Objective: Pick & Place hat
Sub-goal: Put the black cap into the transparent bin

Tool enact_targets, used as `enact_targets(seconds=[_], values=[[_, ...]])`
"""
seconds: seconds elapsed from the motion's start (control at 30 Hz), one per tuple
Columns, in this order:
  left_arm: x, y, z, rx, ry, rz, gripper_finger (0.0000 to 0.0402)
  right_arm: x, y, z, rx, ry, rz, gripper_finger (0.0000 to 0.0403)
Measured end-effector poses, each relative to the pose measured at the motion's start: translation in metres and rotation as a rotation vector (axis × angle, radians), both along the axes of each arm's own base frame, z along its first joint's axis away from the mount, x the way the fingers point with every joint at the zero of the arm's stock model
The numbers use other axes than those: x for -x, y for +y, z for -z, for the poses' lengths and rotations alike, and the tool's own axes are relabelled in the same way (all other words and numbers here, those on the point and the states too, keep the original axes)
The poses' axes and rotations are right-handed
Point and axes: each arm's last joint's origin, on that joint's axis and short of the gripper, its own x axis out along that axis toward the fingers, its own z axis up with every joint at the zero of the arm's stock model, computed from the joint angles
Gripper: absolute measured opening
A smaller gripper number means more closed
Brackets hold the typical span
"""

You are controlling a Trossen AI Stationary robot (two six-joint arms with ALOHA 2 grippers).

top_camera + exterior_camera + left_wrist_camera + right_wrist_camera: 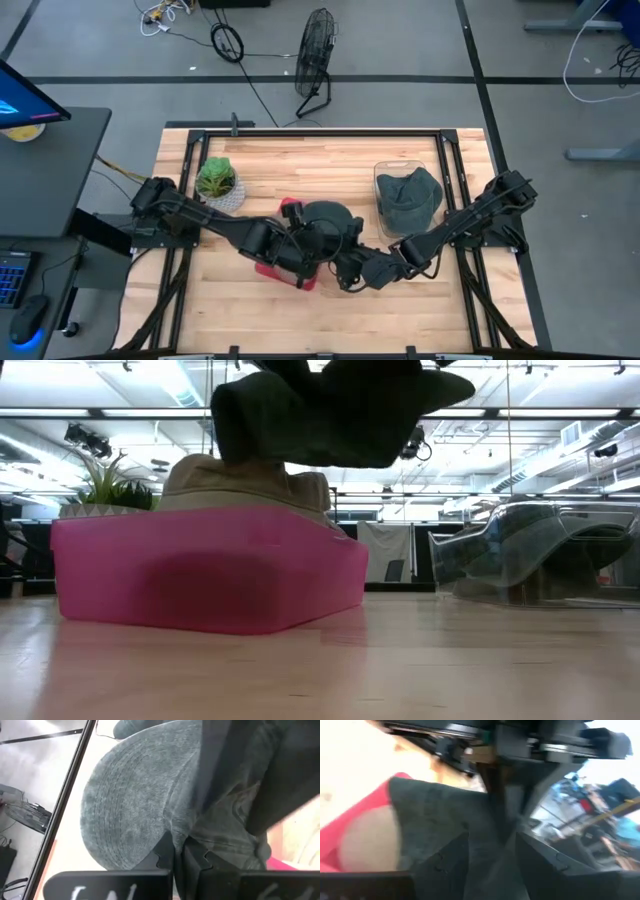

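Hat (330,218), dark grey, unlabelled, hangs above the pink bin (200,578) mid-tabletop (420,300), pinched by left end effector (179,855).

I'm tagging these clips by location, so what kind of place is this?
Probably an indoor robotics lab or workshop: a light wooden worktable in a black metal frame, a black floor fan beside loose cables on grey flooring, and ceiling strip lights.

A dark grey-green corduroy hat (330,222) hangs above the pink bin (200,575).
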Motion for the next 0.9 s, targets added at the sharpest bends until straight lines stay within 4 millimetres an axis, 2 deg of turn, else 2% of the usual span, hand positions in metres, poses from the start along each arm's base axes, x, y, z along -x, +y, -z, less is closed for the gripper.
enact_targets(seconds=[0.23, 0.6, 0.9], values=[[-0.001, -0.002, -0.001, 0.009, -0.011, 0.012, 0.0013, 0.000, -0.007, 0.003, 0.037, 0.016, 0.081, 0.0167], [0.001, -0.010, 0.000, 0.055, 0.042, 0.127, 0.0014, -0.004, -0.015, 0.003, 0.038, 0.034, 0.073, 0.0164], [0.003, -0.016, 0.001, 0.095, 0.075, 0.193, 0.0014, -0.003, -0.015, 0.007, 0.000, 0.069, 0.036, 0.0102]])
